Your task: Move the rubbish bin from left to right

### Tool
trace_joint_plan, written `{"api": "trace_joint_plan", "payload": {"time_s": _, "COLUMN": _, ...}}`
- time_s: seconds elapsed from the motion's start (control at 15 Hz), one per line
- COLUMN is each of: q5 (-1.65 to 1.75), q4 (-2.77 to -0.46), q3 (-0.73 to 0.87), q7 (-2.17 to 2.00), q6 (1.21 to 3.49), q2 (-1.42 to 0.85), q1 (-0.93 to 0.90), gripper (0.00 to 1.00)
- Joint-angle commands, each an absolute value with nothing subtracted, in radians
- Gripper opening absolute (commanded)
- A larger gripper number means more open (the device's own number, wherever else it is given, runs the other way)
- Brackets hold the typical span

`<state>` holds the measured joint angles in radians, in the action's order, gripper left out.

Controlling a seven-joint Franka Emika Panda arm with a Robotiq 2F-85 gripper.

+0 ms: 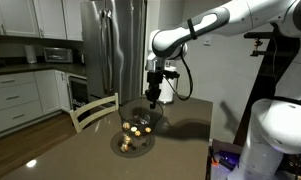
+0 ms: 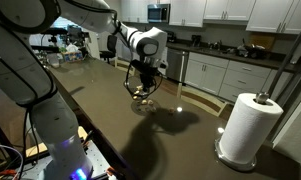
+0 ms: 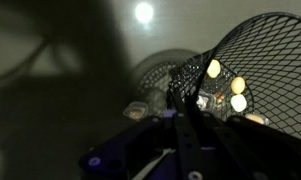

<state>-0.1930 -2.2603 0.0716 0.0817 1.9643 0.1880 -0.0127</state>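
Observation:
The rubbish bin (image 1: 145,114) is a small round black wire-mesh basket. It hangs tilted a little above the dark table (image 1: 190,140). It also shows in an exterior view (image 2: 142,92) and fills the right of the wrist view (image 3: 252,55). My gripper (image 1: 152,96) is shut on its rim from above; it also shows in an exterior view (image 2: 140,78) and in the wrist view (image 3: 186,108), where a dark finger crosses the mesh. Small yellowish scraps (image 1: 133,131) lie below the bin in its round shadow. In the wrist view the scraps (image 3: 214,68) show through the mesh.
A wooden chair (image 1: 90,108) stands at the table's edge. A steel refrigerator (image 1: 112,45) and white cabinets are behind it. A paper towel roll (image 2: 248,125) stands on the table. A large white rounded body (image 1: 278,135) is close by.

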Motion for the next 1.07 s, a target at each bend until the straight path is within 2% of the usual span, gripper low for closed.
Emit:
{"api": "trace_joint_plan", "payload": {"time_s": 0.0, "q5": -0.304, "q4": -2.184, "q3": 0.118, "q7": 0.107, "q6": 1.960, "q2": 0.162, "q1": 0.028, "gripper": 0.05}}
{"api": "trace_joint_plan", "payload": {"time_s": 1.0, "q5": -0.389, "q4": -2.081, "q3": 0.202, "q7": -0.048, "q6": 2.099, "q2": 0.012, "q1": 0.155, "gripper": 0.05}}
